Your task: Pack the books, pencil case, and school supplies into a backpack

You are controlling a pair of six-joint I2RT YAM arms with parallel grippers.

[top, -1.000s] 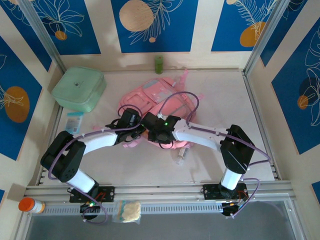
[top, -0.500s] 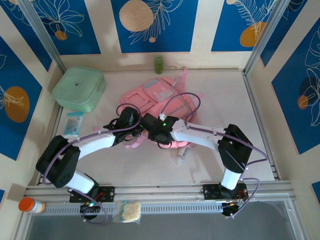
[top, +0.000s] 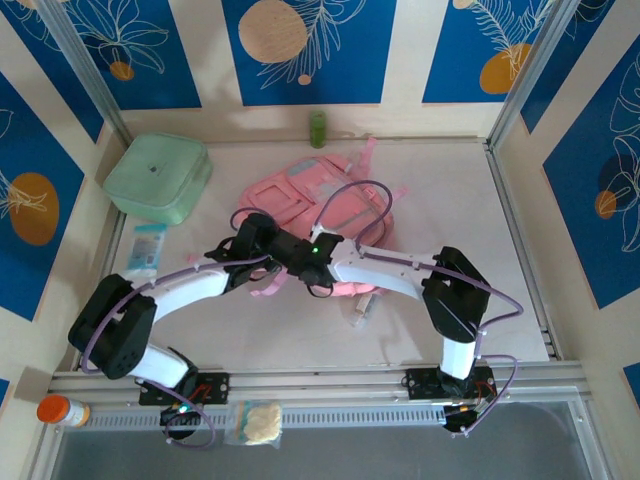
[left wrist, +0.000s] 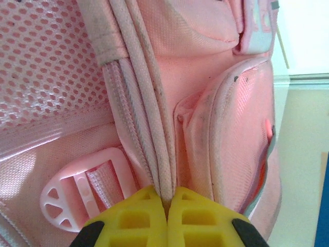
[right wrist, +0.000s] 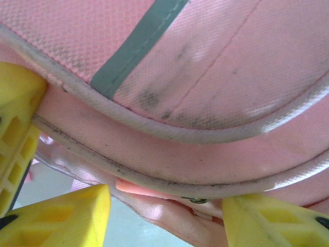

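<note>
The pink backpack point(top: 322, 198) lies flat in the middle of the table. My left gripper point(top: 262, 240) is at its near left edge. In the left wrist view this gripper point(left wrist: 165, 193) is shut on a piped seam of the backpack point(left wrist: 205, 67), beside a pink strap buckle point(left wrist: 77, 195). My right gripper point(top: 303, 258) sits just to the right of it. In the right wrist view its jaws point(right wrist: 164, 218) stand open, with the backpack's lower edge point(right wrist: 195, 154) and a zip pull between them, unclamped. A small clear-grey supply piece point(top: 362, 310) lies on the table. The books and pencil case are out of view.
A mint-green lidded box point(top: 158, 177) stands at the back left, with a pale blue and white packet point(top: 148, 245) in front of it. A small green bottle point(top: 317, 128) stands by the back wall. An orange-capped bottle point(top: 58, 410) and a clear bag point(top: 255, 422) rest by the front rail.
My right gripper's jaws have opened wider and the right arm has shifted left. The left arm has edged forward, still shut on the seam.
</note>
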